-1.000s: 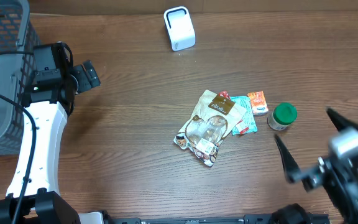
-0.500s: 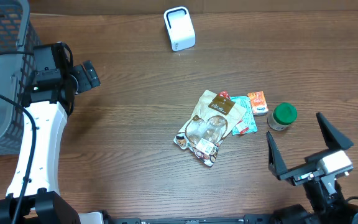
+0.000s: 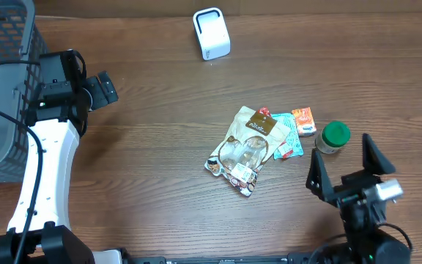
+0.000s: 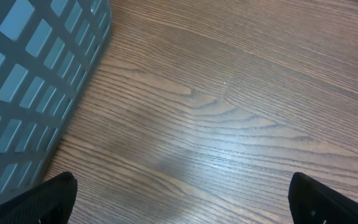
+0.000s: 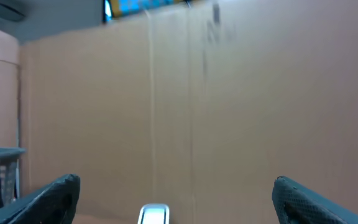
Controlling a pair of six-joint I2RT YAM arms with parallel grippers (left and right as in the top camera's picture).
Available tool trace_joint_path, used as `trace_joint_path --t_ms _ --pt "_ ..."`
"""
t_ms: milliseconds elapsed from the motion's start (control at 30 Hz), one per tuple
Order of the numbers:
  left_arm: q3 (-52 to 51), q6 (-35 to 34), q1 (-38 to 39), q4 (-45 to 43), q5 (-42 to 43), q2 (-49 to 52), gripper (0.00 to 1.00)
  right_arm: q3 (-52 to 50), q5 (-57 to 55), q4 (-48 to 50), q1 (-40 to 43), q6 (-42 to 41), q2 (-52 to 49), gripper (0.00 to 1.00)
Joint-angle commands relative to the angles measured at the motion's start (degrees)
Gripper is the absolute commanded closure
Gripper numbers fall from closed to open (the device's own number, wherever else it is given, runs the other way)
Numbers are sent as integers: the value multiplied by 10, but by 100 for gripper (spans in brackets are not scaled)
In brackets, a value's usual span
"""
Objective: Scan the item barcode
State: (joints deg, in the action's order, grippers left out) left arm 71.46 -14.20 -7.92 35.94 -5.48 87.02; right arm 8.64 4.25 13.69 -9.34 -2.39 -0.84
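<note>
A pile of items lies right of the table's middle in the overhead view: a brown snack bag (image 3: 246,141), a small orange box (image 3: 304,121) and a green-lidded jar (image 3: 334,136). The white barcode scanner (image 3: 211,33) stands at the far edge and also shows low in the right wrist view (image 5: 154,214). My right gripper (image 3: 343,167) is open just in front of the jar, raised and pointing at the back wall, holding nothing. My left gripper (image 3: 97,89) hangs open over bare wood at the far left, beside the basket, and is also empty (image 4: 182,202).
A grey mesh basket (image 3: 2,88) fills the left edge and stands close to the left fingers (image 4: 30,81). A cardboard wall (image 5: 197,93) closes off the back of the table. Teal and red packets (image 3: 290,139) lie between the bag and the jar.
My right arm has swung in from the right edge towards the jar, its open gripper turning to face the back wall. The left arm and the items have stayed put.
</note>
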Motion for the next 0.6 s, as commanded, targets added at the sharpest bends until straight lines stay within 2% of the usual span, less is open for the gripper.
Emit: trace_joint_path --t_ms 0,167,367,567 --pt "5 -2 1 -2 -7 -1 0 -31 -12 4 5 -40 7 0" --pt "5 -2 1 -2 -7 -1 0 -84 -13 5 5 -40 7 0" --pt "5 -2 1 -2 -7 -1 0 -82 -20 -64 5 -16 7 0" --pt "5 -2 1 -2 -7 -1 0 -82 -20 -181 5 -6 7 0"
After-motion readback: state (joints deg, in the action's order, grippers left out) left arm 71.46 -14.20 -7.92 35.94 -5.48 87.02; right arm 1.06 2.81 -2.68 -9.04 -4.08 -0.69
